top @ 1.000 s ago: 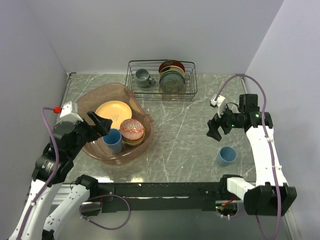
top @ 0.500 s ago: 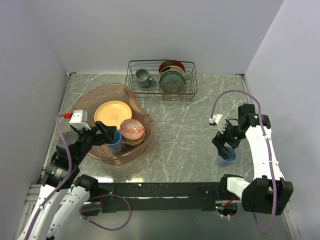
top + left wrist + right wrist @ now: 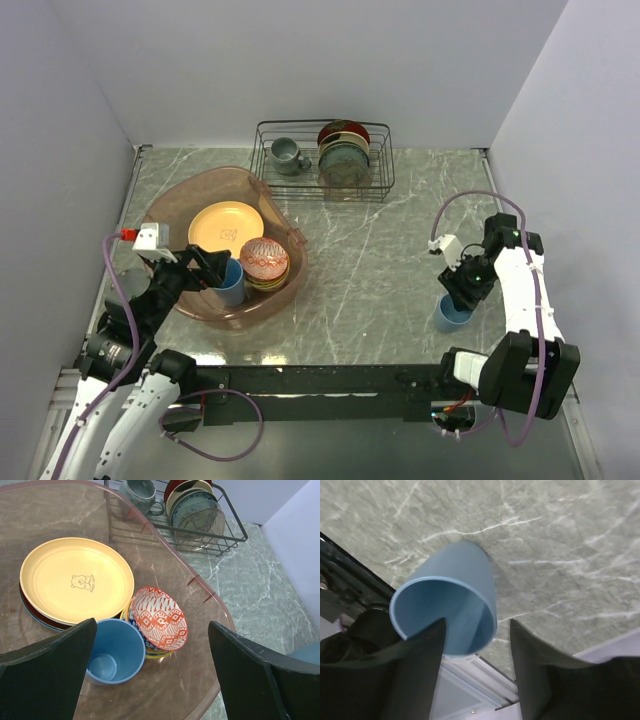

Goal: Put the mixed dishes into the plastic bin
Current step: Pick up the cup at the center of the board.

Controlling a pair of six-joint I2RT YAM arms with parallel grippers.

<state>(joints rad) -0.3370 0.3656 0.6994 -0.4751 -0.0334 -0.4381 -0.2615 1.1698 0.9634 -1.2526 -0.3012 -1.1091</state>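
The plastic bin (image 3: 196, 190) stands at the left and holds a yellow-orange plate (image 3: 227, 227) on a stack, a red-patterned bowl (image 3: 264, 259) on other dishes, and a light-blue cup (image 3: 228, 280). My left gripper (image 3: 205, 268) hovers open above the bin's near side, over the cup (image 3: 112, 652) and the bowl (image 3: 159, 617), holding nothing. A second light-blue cup (image 3: 452, 314) stands on the table at the right. My right gripper (image 3: 463, 290) is down on it. One finger is inside the cup (image 3: 450, 600), the other outside with a gap still showing.
A black wire rack (image 3: 325, 160) at the back holds a grey mug (image 3: 287, 154) and upright dark plates (image 3: 344, 150). The right cup is close to the table's near edge (image 3: 400, 362). A side wall rises just right of the right arm.
My right gripper came down from above the table onto the right cup and its jaws narrowed around the cup's wall. The left arm turned slightly over the bin's near side, still open.
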